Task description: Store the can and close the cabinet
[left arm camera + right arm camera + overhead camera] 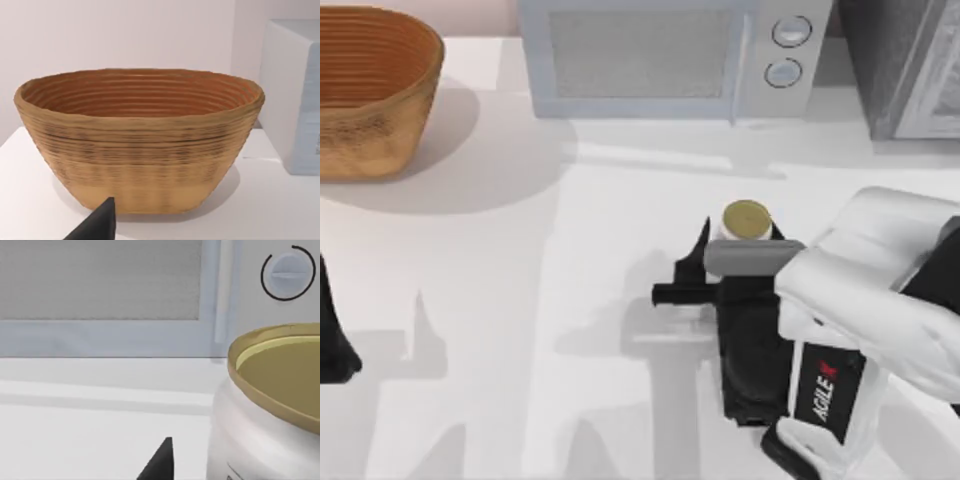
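Can [746,219] stands upright between the right gripper's [705,262] jaws.

White tabletop [520,300], smooth and brightly lit, with soft grey shadows across it. At the far edge, a pale microwave [665,55] (door shut, two round dials on its right). In the far left corner, a woven brown basket [370,90]. In the far right corner, a grey box-shaped unit [910,70]. Behind, a plain pale wall [125,35].

Top cam looks down; left wrist near basket [140,140], right wrist near can [270,405], microwave [125,295] behind.
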{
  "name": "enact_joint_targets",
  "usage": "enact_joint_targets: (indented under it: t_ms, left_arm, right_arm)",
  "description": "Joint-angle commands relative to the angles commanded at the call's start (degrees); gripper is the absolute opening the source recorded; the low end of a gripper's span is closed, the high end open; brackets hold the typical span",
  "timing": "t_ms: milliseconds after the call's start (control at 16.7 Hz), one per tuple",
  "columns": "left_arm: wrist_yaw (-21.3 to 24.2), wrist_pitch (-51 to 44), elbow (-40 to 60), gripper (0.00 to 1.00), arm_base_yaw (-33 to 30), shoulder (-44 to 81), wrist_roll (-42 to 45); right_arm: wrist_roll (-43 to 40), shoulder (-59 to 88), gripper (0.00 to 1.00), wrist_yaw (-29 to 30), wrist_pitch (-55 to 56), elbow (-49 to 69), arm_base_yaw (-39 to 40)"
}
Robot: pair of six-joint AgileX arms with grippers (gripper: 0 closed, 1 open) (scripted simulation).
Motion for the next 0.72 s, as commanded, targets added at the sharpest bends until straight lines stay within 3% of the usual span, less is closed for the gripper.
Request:
enact_joint_targets:
  t_ms: [360,720]
  left_arm:
    - [0.0,0.0,0.0,1.0,0.0,0.0,0.0]
    - [0.0,0.0,0.0,1.0,0.0,0.0,0.0]
  right_arm:
    - [0.0,0.0,0.02,0.0,0.0,0.0,0.0]
    - [0.0,0.0,0.0,0.0,0.0,0.0,0.0]
